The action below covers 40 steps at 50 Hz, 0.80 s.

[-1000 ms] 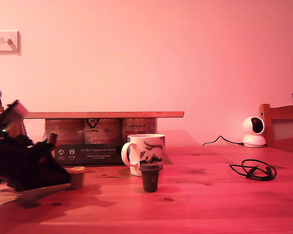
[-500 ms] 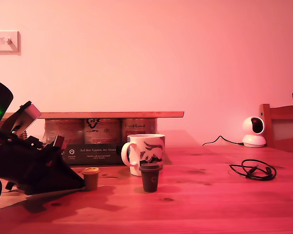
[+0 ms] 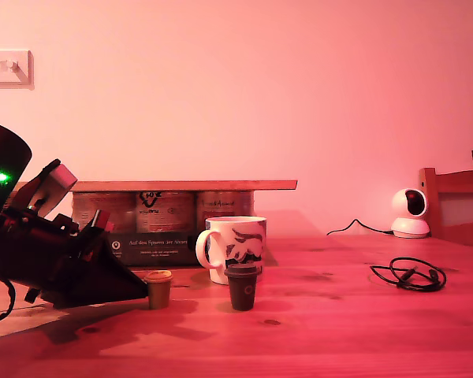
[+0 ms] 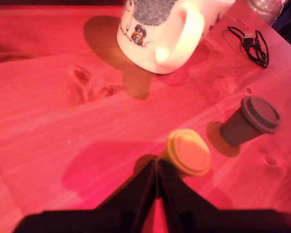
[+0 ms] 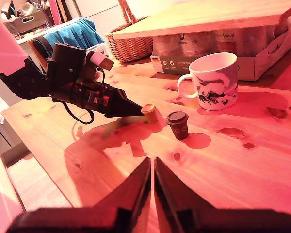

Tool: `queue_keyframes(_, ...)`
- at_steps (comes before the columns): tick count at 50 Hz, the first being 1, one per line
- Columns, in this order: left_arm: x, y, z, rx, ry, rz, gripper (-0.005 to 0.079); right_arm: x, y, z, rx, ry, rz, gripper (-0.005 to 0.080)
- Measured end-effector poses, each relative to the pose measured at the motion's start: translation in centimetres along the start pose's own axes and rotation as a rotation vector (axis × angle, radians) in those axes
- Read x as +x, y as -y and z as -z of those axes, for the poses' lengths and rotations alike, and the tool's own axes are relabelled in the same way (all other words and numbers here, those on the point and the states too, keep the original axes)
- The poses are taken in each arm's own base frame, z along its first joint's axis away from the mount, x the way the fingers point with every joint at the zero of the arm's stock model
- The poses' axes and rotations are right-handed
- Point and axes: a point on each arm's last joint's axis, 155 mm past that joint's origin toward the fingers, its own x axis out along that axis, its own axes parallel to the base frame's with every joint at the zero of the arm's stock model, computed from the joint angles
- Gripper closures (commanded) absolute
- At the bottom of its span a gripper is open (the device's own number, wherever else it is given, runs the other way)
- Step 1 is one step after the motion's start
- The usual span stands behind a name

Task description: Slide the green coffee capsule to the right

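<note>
The first gripper (image 4: 156, 170), jaws closed to a point and holding nothing, touches the green coffee capsule (image 4: 186, 152), a small upright olive tapered cup with a flat yellowish rim. It stands on the tabletop (image 4: 63, 97) near the dark capsule (image 4: 250, 121), before the mug (image 4: 160, 34). The second gripper (image 5: 152, 167) hovers closed, empty.

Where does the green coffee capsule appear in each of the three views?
Exterior view: green coffee capsule at my first end effector tip, toward the exterior view's left of the mug.
First wrist view: capsule against the shut tips.
Second wrist view: capsule mid-table.
Shared landmark: the dark capsule beside it.
</note>
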Motion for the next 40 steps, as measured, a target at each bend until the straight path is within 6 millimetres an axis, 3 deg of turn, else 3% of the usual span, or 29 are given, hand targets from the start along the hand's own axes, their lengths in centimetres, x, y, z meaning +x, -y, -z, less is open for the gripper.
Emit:
queue_keyframes(10,-0.4,-0.9,-0.4,-0.007,0.013,-0.02,0.0763,0.0,0.0,0.0,0.0,0.0,0.0,0.0765)
queue_keyframes(24,-2.7,-4.9,-1.9,-0.042,0.068,-0.113,0.0763,0.0,0.1,0.0,0.0,0.0,0.004,0.0765)
queue_keyframes(40,-7.8,-7.1,-8.7,0.009,0.236,-0.382,0.0763,-0.1,1.6,-0.1,0.002,0.005,0.085,0.0765)
